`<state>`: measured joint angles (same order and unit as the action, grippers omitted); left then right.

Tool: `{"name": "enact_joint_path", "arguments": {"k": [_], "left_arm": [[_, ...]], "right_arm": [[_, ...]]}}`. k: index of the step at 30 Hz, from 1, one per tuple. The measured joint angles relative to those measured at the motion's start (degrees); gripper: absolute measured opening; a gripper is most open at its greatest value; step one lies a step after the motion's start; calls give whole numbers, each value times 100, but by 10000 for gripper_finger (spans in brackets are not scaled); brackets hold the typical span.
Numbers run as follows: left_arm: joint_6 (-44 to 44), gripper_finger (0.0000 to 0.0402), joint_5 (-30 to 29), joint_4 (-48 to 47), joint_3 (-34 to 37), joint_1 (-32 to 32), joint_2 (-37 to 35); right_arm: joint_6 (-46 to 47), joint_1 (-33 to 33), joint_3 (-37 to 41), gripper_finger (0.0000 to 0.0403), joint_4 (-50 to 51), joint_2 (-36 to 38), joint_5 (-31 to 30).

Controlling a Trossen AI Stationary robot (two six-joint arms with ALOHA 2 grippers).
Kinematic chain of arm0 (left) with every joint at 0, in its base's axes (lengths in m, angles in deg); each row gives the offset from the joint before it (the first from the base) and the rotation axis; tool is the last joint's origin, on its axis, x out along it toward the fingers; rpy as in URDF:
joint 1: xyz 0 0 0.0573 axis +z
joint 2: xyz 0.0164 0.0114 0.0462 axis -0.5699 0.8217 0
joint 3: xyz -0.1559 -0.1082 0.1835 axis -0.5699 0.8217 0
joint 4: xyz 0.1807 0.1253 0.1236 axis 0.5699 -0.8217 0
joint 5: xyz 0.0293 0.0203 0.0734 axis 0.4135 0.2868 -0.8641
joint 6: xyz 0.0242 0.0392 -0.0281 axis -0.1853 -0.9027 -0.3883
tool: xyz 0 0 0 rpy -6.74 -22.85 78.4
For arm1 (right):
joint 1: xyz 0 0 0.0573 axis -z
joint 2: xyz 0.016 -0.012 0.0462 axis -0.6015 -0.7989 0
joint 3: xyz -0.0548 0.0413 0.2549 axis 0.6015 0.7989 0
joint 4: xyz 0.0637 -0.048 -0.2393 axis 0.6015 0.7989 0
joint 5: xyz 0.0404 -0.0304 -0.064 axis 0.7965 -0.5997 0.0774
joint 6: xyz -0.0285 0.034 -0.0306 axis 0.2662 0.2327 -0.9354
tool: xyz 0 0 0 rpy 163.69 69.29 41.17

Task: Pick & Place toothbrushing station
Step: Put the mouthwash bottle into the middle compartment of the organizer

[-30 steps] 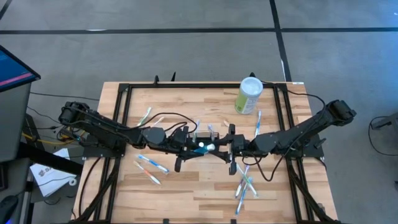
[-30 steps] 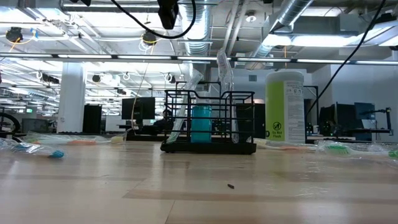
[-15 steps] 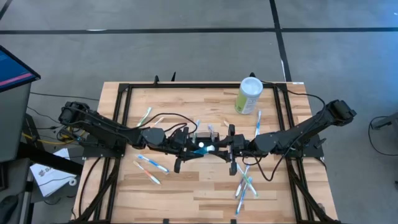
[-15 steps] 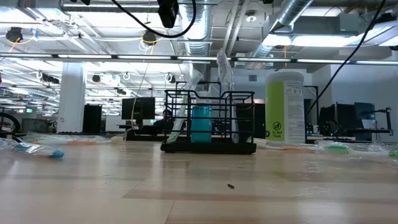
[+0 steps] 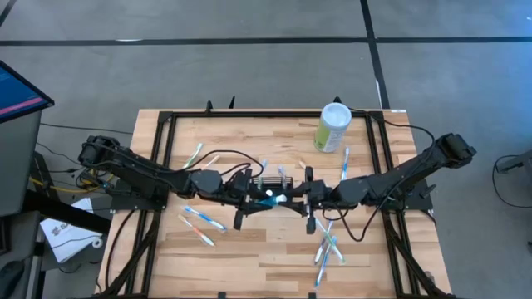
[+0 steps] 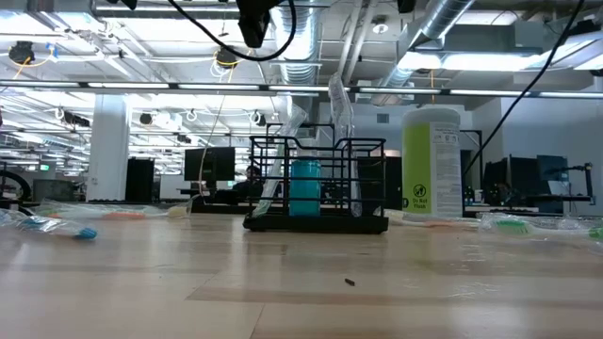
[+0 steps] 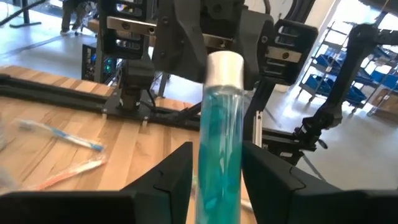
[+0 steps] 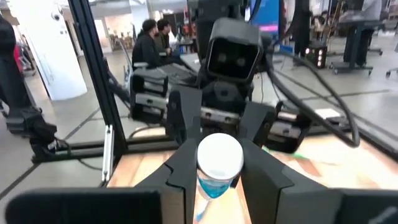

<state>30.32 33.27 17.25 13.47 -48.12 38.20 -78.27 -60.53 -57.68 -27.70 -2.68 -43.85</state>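
High cam looks down at a slant, low cam level across table; both share the caddy [image 5: 273, 184].

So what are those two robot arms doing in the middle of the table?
Both arms meet over the middle of the wooden table. Between them is a clear tube of blue liquid with a white cap. The left pincer and the right pincer each have fingers on either side of it. The black wire caddy stands on the table with toothbrushes scattered around it.
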Motion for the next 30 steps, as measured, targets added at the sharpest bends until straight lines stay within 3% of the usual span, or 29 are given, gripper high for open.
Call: {"name": "enact_joint_path", "arguments": {"k": [30], "left_arm": [[-44, 113, 22, -446, -2, -307, -317]], "right_arm": [[853, 1064, -7, 86, 1798, -48, 1]]}}
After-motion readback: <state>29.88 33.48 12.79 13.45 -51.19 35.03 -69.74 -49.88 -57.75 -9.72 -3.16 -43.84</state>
